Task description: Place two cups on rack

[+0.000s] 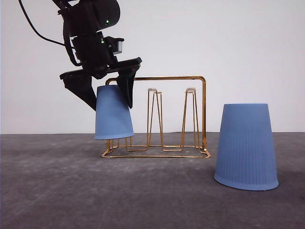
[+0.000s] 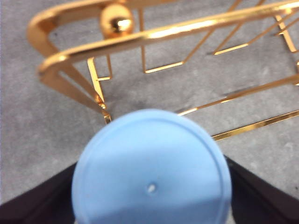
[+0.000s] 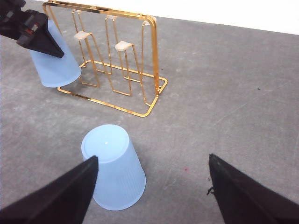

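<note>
A light blue ribbed cup (image 1: 113, 117) hangs upside down over the left end prong of the gold wire rack (image 1: 204, 109), its rim a little above the rack's base. My left gripper (image 1: 112, 109) is opening to let go of it, one finger on each side near its top. In the left wrist view the cup's flat bottom (image 2: 152, 168) sits between the dark fingers (image 2: 42, 205), with the rack (image 2: 154, 32) behind. The second cup (image 1: 246, 145) stands upside down on the table to the right of the rack. My right gripper (image 3: 153, 157) is open above the table, with this cup (image 3: 113, 168) beside one finger.
The rack's two other white-tipped prongs (image 1: 152, 90) stand bare. The grey table (image 1: 57, 191) stretches in front of the rack. A white wall stands behind.
</note>
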Tool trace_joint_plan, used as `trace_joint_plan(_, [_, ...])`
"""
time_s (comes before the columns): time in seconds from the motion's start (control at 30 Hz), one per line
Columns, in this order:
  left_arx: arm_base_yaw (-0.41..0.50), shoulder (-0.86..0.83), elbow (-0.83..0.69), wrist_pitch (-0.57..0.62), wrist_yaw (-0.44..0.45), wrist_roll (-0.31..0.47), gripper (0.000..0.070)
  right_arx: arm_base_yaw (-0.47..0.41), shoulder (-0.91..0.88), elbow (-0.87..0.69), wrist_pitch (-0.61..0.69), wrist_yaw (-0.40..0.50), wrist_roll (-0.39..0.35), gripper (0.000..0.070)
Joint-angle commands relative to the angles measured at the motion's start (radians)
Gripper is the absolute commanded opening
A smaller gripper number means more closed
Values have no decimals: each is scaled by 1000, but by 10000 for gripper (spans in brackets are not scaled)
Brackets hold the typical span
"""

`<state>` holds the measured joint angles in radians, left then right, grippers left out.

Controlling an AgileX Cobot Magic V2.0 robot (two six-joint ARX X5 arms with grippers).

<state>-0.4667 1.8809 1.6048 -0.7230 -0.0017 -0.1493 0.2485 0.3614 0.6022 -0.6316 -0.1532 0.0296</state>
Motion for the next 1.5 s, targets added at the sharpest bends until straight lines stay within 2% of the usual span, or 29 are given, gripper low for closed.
trace_joint_plan(0.0, [-5, 10, 35, -10, 1, 6, 575, 4, 3, 11, 11, 5, -8, 480])
trace_joint_plan(0.1, [3, 1, 76, -86, 1, 8, 574, 4, 3, 11, 10, 4, -7, 480])
trace_joint_plan(0.3, [13, -43, 192, -284, 6, 62, 551, 4, 3, 11, 10, 3, -7, 480])
trace_joint_plan(0.5, [14, -158, 170, -407, 43, 66, 548, 4, 3, 11, 10, 3, -7, 480])
trace_joint_plan(0.57, [14, -221, 108, -395, 57, 64, 535, 4, 3, 11, 10, 1, -6, 480])
trace_joint_plan(0.67, [12, -352, -56, -311, 66, 39, 462, 4, 3, 11, 9, -5, -3, 480])
trace_joint_plan(0.83, [12, -615, -383, -116, 141, -24, 459, 5, 17, 11, 0, -64, -3, 481])
trace_joint_plan(1.03, [22, -912, -681, 31, 145, -97, 459, 5, 123, 11, -2, -173, -1, 481])
trace_joint_plan(1.17, [23, -1078, -825, 67, 144, -155, 460, 8, 234, 11, 16, -224, 9, 483])
trace_joint_plan(1.27, [23, -1158, -894, 64, 143, -171, 460, 25, 330, 11, 56, -240, 14, 487])
trace_joint_plan(1.47, [23, -1225, -957, 55, 140, -208, 460, 77, 537, 11, 210, -230, 36, 560])
